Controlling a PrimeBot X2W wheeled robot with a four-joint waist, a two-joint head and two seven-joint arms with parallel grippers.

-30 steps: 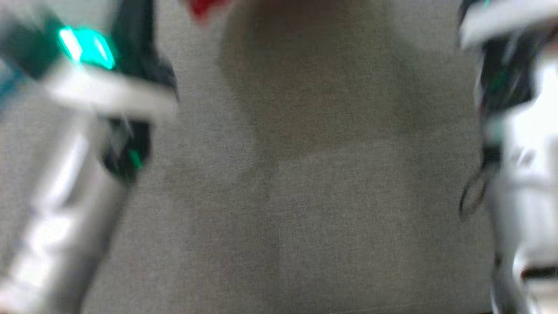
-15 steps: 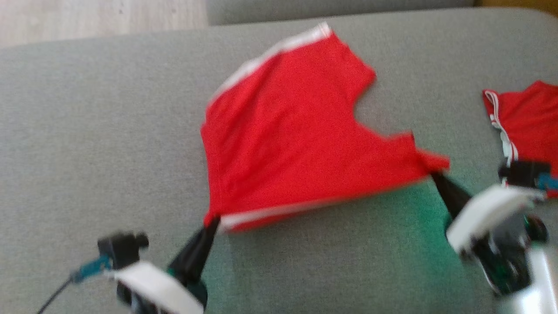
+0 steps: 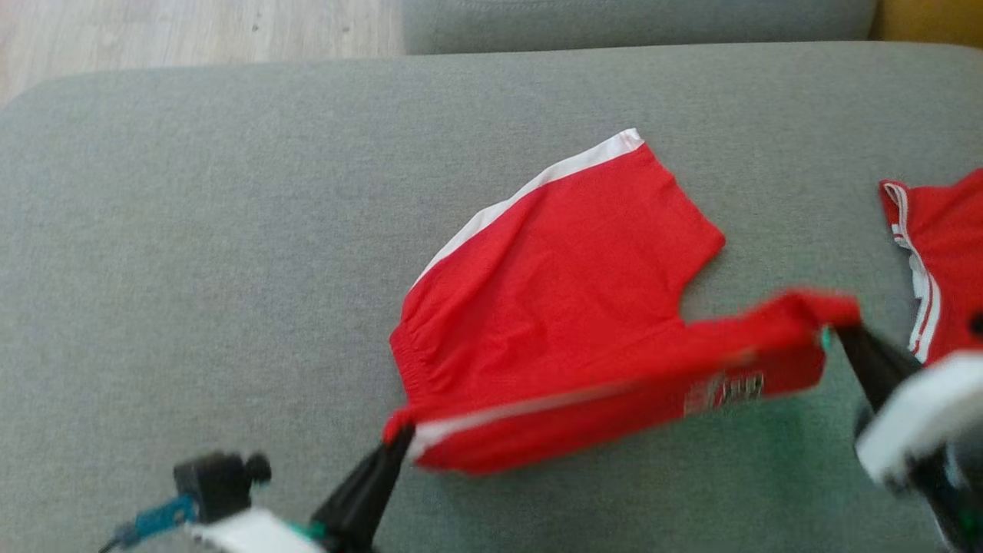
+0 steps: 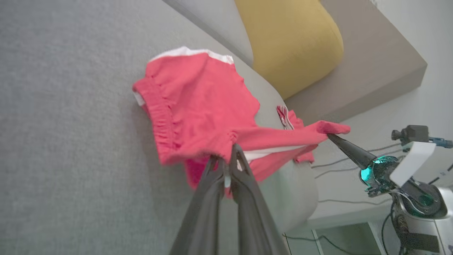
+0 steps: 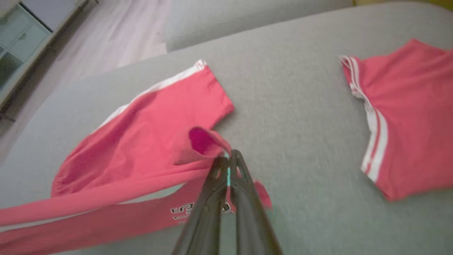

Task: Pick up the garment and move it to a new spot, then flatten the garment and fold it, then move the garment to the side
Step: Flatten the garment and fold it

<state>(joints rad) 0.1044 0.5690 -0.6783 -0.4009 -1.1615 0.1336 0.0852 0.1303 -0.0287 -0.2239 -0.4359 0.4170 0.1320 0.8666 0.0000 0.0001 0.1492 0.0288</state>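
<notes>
A pair of red shorts [image 3: 561, 307] with white side stripes hangs stretched between the robot's two arms above a grey sofa seat [image 3: 230, 230]. The left tool [image 3: 399, 442] is pinched tight on the waistband corner at the near left, and the right tool [image 3: 841, 334] is clamped just as tight on the end of one leg at the near right. In each wrist view the two dark fingers meet on red cloth with barely a gap between them. The far leg of the shorts lies flat on the seat, its white stripe running along the left edge, while the near edge is lifted and drawn into a long band between the tools. Half a second earlier the shorts were spread as one broad sheet; now the near edge has rolled over, and dark-and-white lettering, too blurred to read, shows close to the right tool. A second earlier the head view was only a smear of arms over grey fabric, and it has shifted again since. A second red garment [image 3: 941, 261] with white stripes lies on the seat at the far right, apart from the shorts. A yellow cushion [image 4: 290, 42] leans at the sofa's back, and pale wooden floor [image 3: 192, 31] shows beyond the seat.
</notes>
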